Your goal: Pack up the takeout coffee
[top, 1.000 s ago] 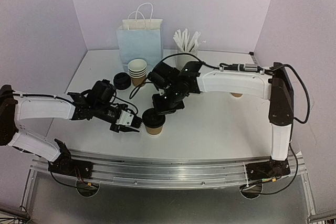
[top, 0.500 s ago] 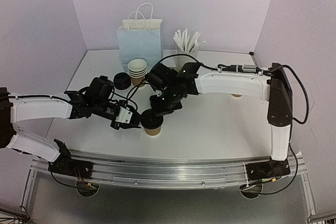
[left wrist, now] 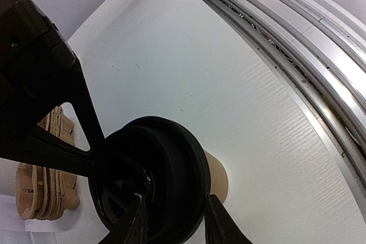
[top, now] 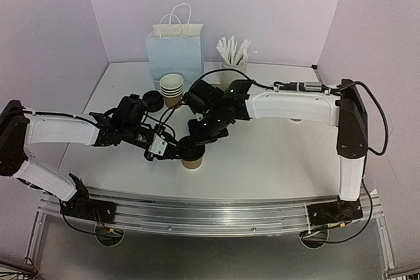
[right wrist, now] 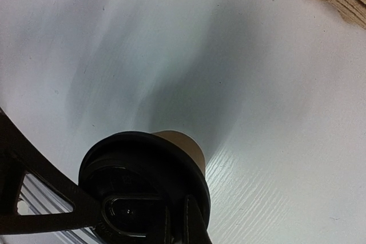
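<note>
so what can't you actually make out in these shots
Top view: how the lid sits on the cup; the left gripper and right gripper cover it.
Left wrist view: whether the fingers clamp anything; the bottom edge cuts them off.
Right wrist view: most of the cup, hidden under its lid.
Top view: a tan thing, mostly hidden by the right forearm.
Top view: the bag's inside, hidden by its walls.

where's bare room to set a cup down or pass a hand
Widest bare patch: the table right of the lidded cup, between the right arm and the front rail. A smaller one in the far left corner beside the paper bag. Crowded: centre, where left gripper and right gripper meet that cup, cup stack and spare lid behind.
</note>
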`<state>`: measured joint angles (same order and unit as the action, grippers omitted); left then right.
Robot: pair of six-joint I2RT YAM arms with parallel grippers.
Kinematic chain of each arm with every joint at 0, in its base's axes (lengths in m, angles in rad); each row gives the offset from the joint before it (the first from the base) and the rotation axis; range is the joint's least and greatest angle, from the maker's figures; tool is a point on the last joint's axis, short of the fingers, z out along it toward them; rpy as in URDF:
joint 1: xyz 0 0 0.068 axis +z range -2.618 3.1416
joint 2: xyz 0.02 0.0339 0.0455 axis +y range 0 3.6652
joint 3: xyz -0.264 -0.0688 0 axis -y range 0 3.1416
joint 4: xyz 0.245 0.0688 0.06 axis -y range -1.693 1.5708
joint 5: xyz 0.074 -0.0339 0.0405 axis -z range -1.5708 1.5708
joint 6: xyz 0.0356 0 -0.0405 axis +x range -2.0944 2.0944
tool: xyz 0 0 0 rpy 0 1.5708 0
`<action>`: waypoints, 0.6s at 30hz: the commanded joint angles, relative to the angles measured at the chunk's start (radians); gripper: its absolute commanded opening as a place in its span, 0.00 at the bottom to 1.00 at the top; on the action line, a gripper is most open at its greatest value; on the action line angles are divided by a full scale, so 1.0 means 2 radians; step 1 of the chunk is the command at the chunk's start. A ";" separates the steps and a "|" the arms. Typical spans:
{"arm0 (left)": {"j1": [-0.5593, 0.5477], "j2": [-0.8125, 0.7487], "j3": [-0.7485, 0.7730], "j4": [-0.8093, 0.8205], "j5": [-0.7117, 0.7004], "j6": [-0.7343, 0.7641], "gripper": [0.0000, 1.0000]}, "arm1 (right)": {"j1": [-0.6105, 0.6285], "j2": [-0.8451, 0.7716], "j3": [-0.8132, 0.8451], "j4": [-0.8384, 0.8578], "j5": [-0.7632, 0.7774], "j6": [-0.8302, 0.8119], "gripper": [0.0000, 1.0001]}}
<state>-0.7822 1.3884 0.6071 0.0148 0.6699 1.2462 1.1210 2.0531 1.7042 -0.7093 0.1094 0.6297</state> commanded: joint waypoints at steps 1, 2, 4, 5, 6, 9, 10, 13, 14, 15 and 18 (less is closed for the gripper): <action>-0.004 0.031 -0.037 -0.070 -0.010 0.008 0.32 | 0.016 0.037 -0.060 0.011 -0.015 0.033 0.01; -0.003 0.029 -0.039 -0.072 -0.011 0.007 0.32 | 0.016 0.037 -0.055 0.011 -0.014 0.029 0.02; -0.003 0.020 -0.034 -0.074 -0.015 -0.009 0.32 | 0.016 0.033 -0.032 0.008 -0.005 0.010 0.05; -0.003 0.012 -0.024 -0.074 -0.016 -0.026 0.35 | 0.016 0.030 -0.018 0.003 0.005 -0.001 0.08; -0.003 0.004 -0.014 -0.074 -0.017 -0.043 0.37 | 0.015 0.026 -0.005 -0.002 0.015 -0.013 0.10; -0.003 -0.022 0.027 -0.076 -0.004 -0.095 0.51 | 0.014 0.017 0.019 -0.002 0.037 -0.062 0.12; -0.003 -0.031 0.039 -0.077 0.004 -0.109 0.55 | 0.014 0.017 0.024 0.000 0.038 -0.084 0.12; -0.003 -0.060 0.057 -0.089 0.025 -0.124 0.66 | 0.013 0.023 0.030 0.000 0.030 -0.156 0.11; -0.003 -0.070 0.058 -0.100 0.029 -0.121 0.67 | 0.011 0.025 0.031 0.000 0.023 -0.176 0.10; -0.003 -0.078 0.058 -0.113 0.030 -0.116 0.68 | 0.009 0.027 0.032 0.000 0.012 -0.192 0.10; -0.003 -0.104 0.050 -0.146 0.012 -0.098 0.68 | 0.002 0.031 0.038 0.000 -0.025 -0.238 0.10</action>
<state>-0.7856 1.2673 0.6633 -0.1821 0.6890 1.0568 1.1301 2.0775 1.7469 -0.6895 0.1468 0.3533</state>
